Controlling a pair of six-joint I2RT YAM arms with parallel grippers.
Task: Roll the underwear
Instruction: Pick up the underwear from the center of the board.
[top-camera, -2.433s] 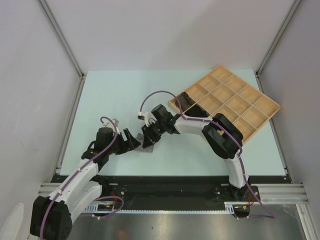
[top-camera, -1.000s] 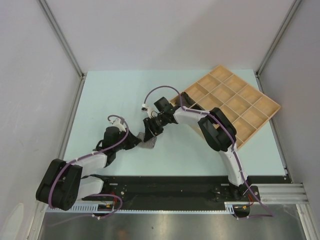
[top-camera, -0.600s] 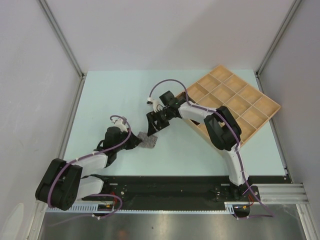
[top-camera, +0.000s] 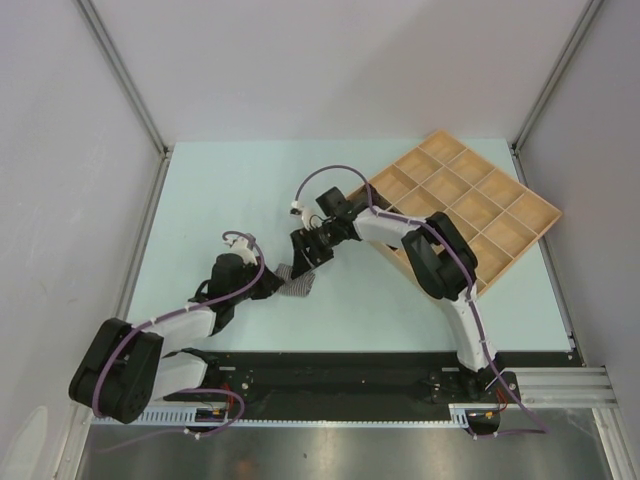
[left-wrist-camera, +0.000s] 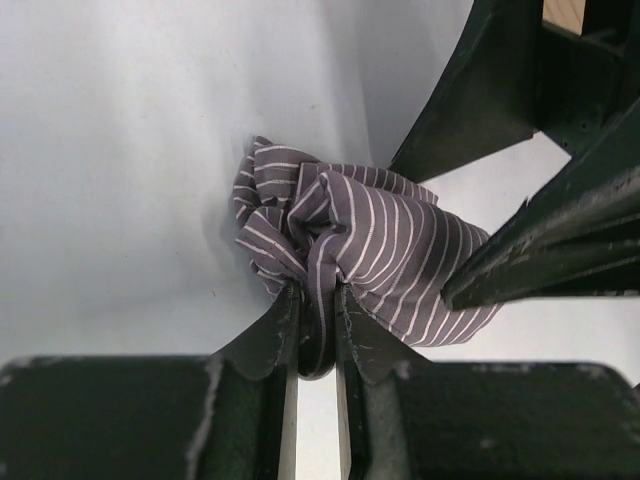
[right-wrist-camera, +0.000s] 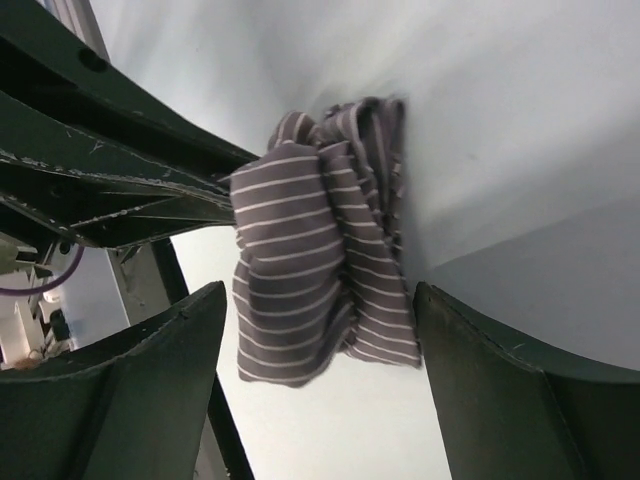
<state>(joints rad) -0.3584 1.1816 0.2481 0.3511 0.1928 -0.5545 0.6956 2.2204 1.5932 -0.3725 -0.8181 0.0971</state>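
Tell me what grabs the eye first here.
A bunched piece of striped underwear lies on the pale table, near its front, pinched in the shut left pincer. The right pincer hangs open just beyond it; a compartmented wooden tray lies angled at the far right.

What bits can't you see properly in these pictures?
- Top view: the striped purple-grey cloth bundle is tiny, and the left gripper covers part.
- Left wrist view: its pinched fold hides between the fingers; a dark finger of the right gripper covers its right edge.
- Top view: the right arm hides near cells of the compartmented wooden tray.
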